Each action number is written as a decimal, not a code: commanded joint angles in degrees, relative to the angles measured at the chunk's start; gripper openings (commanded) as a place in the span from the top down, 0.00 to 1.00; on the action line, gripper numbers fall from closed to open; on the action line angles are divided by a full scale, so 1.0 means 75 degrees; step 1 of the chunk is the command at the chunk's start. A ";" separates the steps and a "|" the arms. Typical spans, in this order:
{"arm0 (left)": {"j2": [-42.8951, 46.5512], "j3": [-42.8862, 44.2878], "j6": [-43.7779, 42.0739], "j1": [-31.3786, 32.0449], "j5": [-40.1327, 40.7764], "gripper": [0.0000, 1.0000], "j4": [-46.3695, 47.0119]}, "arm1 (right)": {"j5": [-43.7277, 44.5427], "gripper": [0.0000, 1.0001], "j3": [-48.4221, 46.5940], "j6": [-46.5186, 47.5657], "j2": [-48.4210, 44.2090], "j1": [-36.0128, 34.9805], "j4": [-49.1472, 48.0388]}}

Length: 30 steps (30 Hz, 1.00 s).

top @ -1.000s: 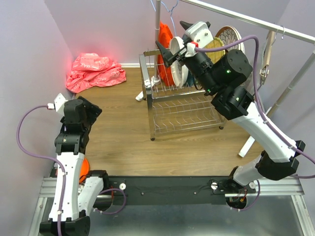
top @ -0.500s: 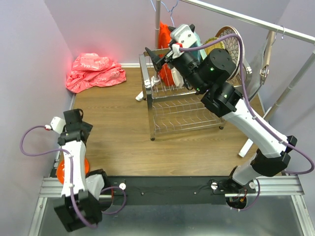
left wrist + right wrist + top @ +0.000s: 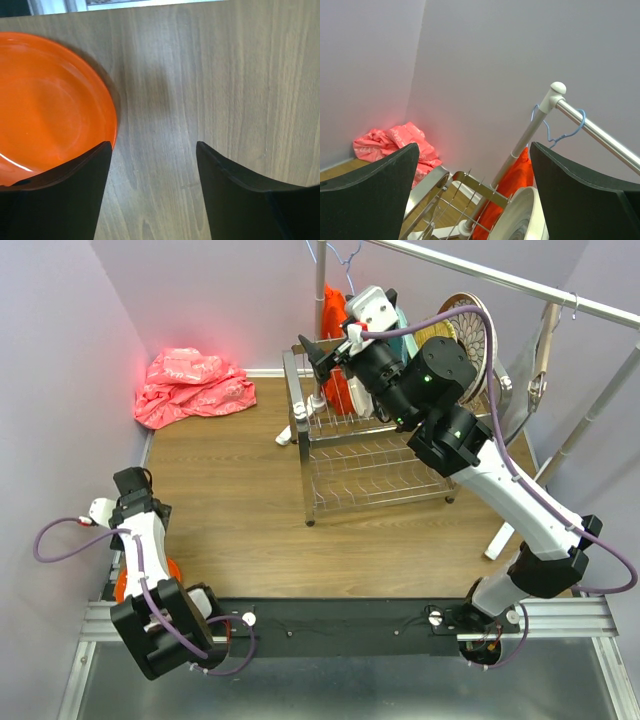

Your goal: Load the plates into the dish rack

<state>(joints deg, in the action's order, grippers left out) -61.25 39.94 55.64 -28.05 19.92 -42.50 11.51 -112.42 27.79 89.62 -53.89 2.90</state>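
The dish rack (image 3: 372,455) stands at the back right, and several plates stand on edge in its upper tier. Among them are a white plate (image 3: 358,390), a woven-yellow plate (image 3: 438,332) and a petal-patterned plate (image 3: 470,320). My right gripper (image 3: 318,355) hovers open above the rack's left end, with nothing between its fingers (image 3: 380,190). The white plate's rim (image 3: 520,220) shows just below it. An orange plate (image 3: 45,100) lies flat at the table's near left corner (image 3: 120,585). My left gripper (image 3: 154,145) is open just over it, with its left finger above the plate's right rim.
A pink-red cloth (image 3: 190,385) lies crumpled in the back left corner. A clothes rail (image 3: 500,282) with a hanger (image 3: 555,125) crosses above the rack, its pole (image 3: 320,300) beside an orange item (image 3: 517,180). Walls close in on the left and at the back.
My left arm has swung down and back to the near left corner, and its gripper now sits over the orange plate. My right gripper has barely moved and is still above the rack's left end.
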 commanded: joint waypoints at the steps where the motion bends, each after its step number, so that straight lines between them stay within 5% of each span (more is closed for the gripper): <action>1: -0.0012 -0.0029 0.1030 -0.0033 0.0706 0.25 -0.0204 | 0.0364 0.00 -0.0011 0.0080 0.0038 0.0037 0.0059; 30: -0.2249 0.0604 0.1699 -0.0033 0.1258 0.27 -0.1294 | 0.0083 0.00 -0.0151 -0.0260 -0.0114 0.0833 0.0036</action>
<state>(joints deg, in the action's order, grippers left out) -75.26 43.18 66.74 -28.08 25.39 -49.67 13.23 -112.42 27.29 89.62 -48.90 2.94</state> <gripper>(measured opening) 0.747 0.996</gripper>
